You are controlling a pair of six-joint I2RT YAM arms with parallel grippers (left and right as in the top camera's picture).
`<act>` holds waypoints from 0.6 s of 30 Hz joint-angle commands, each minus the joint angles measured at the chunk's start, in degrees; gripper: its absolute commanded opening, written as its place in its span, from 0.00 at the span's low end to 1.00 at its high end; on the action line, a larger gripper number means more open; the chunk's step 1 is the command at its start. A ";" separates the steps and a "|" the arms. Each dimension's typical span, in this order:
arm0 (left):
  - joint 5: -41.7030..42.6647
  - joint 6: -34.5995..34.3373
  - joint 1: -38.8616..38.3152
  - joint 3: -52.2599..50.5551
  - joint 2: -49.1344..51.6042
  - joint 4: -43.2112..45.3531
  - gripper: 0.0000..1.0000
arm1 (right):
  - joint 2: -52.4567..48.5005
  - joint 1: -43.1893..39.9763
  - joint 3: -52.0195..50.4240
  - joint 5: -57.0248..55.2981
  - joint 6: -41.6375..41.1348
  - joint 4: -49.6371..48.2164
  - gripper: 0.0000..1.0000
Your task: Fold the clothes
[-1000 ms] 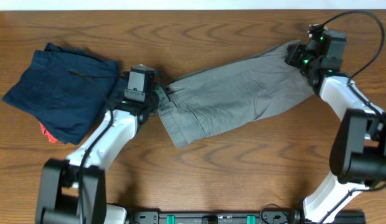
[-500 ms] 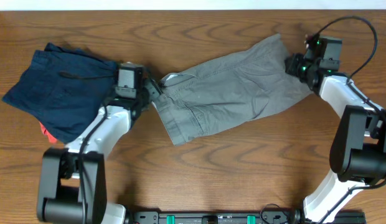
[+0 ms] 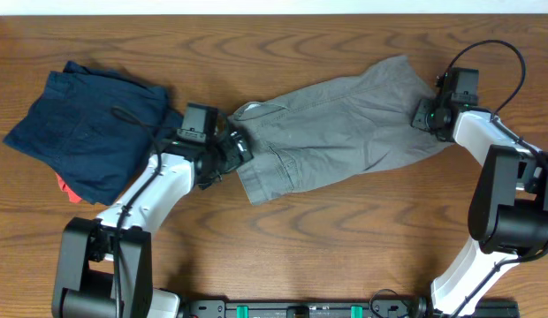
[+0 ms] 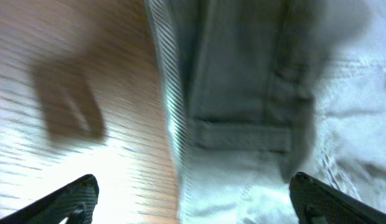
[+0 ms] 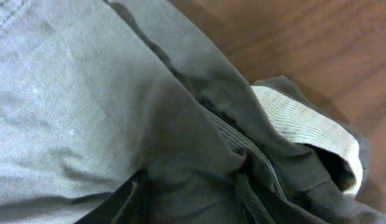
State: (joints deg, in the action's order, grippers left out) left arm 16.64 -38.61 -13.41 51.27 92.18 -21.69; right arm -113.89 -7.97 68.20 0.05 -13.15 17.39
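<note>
Midway through a folding job on a brown wood-grain table (image 3: 345, 256). Stretched slantwise across the middle, grey shorts (image 3: 336, 132), waistband (image 4: 171, 106) toward the left arm and hem toward the right. Seemingly doubled already leg over leg into one long strip; by that reading, leaves the crosswise fold, hem to waistband, yet to make, plus creases to smooth.

Poised just over the waistband end, left gripper (image 3: 232, 150), spread wide and holding nothing, with cloth and bare wood showing between its fingertips (image 4: 78, 193). Pressed into the hem end, right gripper (image 3: 426, 115), drawn partway in around a bunched ridge of grey fabric and apparently pinching it, though not shown sharply enough in the wrist view to be sure.

Off to the left, well apart from the shorts, a folded navy garment (image 3: 88, 132) with a scrap of red-orange cloth (image 3: 69, 188) peeking from under its near edge. Beyond the far edge of the table, only a pale strip; of the room itself, nothing more to see.
</note>
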 commanded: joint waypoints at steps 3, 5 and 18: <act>0.74 3.65 -2.34 -0.17 1.73 1.40 0.99 | 0.04 -0.22 -1.40 -1.16 -4.96 10.14 0.44; 0.70 3.67 -2.38 -0.17 2.89 1.44 0.98 | 1.05 -0.24 -1.40 -1.09 -6.10 12.28 0.45; 6.10 6.36 -2.54 -0.15 11.15 7.52 0.27 | 19.08 -0.20 -1.40 6.86 1.36 14.01 0.47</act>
State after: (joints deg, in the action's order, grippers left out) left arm 20.38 -34.44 -15.77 51.88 100.66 -13.69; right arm -99.68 -7.97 66.70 1.32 -16.19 31.09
